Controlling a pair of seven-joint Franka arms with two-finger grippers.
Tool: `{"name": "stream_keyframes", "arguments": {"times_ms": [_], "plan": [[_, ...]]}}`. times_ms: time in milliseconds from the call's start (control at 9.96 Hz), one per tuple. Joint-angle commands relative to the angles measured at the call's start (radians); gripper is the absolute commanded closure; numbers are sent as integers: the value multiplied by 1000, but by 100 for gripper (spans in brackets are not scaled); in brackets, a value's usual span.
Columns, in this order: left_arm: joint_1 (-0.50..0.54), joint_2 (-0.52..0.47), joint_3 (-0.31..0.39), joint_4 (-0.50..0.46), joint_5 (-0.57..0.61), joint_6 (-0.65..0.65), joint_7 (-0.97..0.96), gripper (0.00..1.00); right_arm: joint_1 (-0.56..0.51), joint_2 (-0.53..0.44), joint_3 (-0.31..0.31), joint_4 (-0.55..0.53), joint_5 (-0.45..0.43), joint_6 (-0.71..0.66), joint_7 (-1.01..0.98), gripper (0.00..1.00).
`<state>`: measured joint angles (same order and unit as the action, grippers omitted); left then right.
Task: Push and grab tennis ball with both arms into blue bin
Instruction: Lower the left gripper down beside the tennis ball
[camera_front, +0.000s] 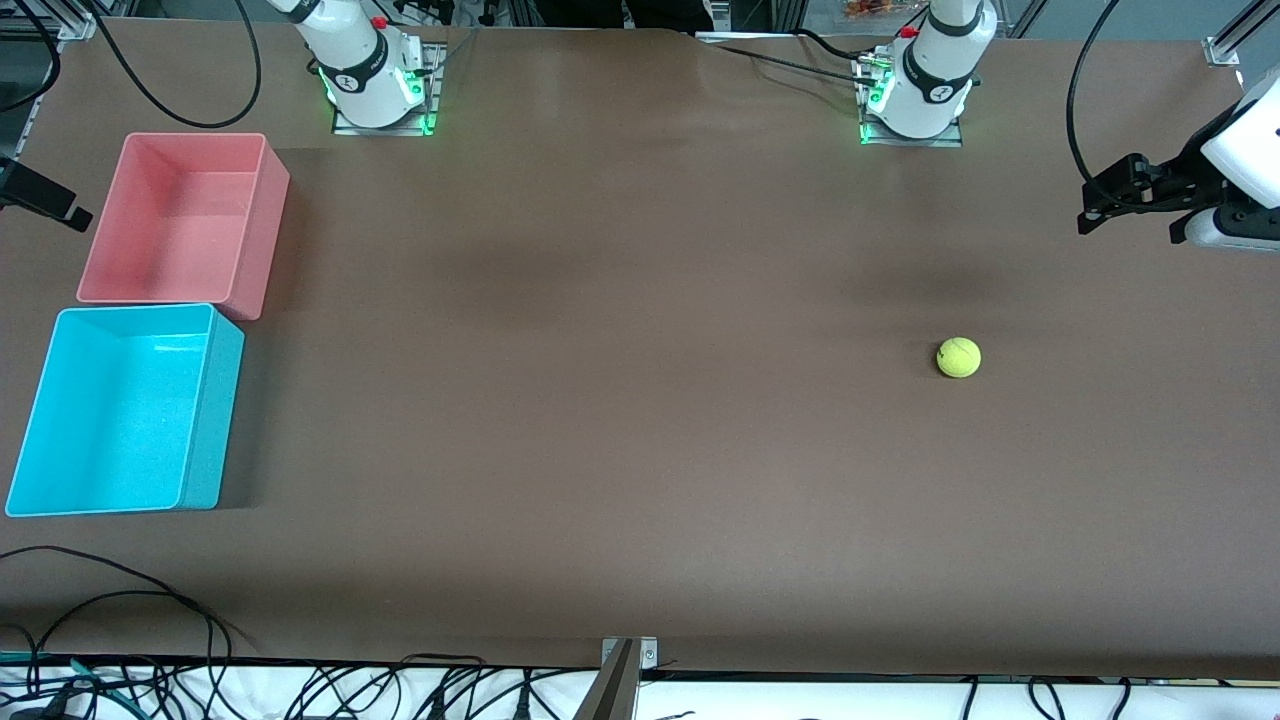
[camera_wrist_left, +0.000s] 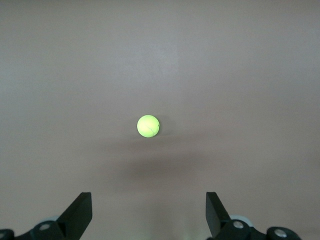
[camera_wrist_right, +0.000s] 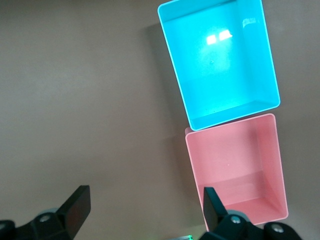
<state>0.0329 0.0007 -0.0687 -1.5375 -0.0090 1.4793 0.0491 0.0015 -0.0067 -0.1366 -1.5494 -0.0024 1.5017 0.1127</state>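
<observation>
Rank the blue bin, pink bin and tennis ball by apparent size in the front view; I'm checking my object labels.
1. blue bin: looks slightly larger, though it lies nearer the camera, so it may match the pink one.
2. pink bin.
3. tennis ball: by far the smallest.

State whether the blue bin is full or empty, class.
Empty. The blue bin shows only its bare floor; the ball lies on the table, toward the left arm's end.

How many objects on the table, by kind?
Tennis ball: 1
Blue bin: 1
Pink bin: 1
Total: 3
</observation>
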Motion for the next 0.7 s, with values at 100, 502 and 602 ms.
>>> {"name": "stream_keyframes", "arguments": {"times_ms": [100,502,602], "plan": [[1,-19,9,-111,24,112,5,0,-5,2,-1,22,19,-15,-10,0],[-4,-8,44,-214,69,203,5,0,-5,2,3,20,25,-14,-10,0],[-5,-8,44,-269,87,257,5,0,-5,2,3,20,25,-15,-10,0]]}}
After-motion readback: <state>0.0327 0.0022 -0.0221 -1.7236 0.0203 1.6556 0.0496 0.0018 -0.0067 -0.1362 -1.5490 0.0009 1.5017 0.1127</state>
